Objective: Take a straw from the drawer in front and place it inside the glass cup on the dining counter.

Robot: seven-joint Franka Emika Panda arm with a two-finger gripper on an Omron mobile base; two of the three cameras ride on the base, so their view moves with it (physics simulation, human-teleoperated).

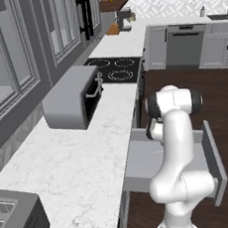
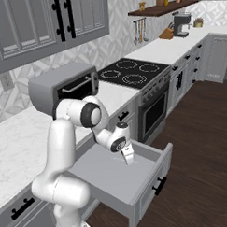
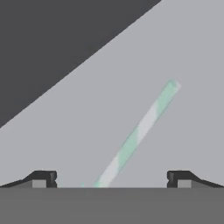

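Observation:
The grey drawer (image 2: 151,179) is pulled out from under the marble worktop, its plain inside showing in both base views (image 1: 141,165). My gripper (image 2: 129,160) reaches down into it, close above the floor, with its jaws open. In the hand view the straw (image 3: 139,133), thin and striped pale green and white, lies slanted on the drawer floor between the two dark fingertips (image 3: 43,178), touched by neither. My gripper (image 3: 111,179) stands open around the straw's near end. The arm hides the gripper in the left base view.
A grey toaster oven (image 1: 72,98) stands on the marble worktop (image 1: 76,165) to the left of the drawer. Beyond it is a black cooktop (image 1: 116,68) with an oven (image 2: 153,109) below. Dark wood floor (image 2: 196,144) lies to the right. The drawer's front panel (image 1: 216,162) juts into the aisle.

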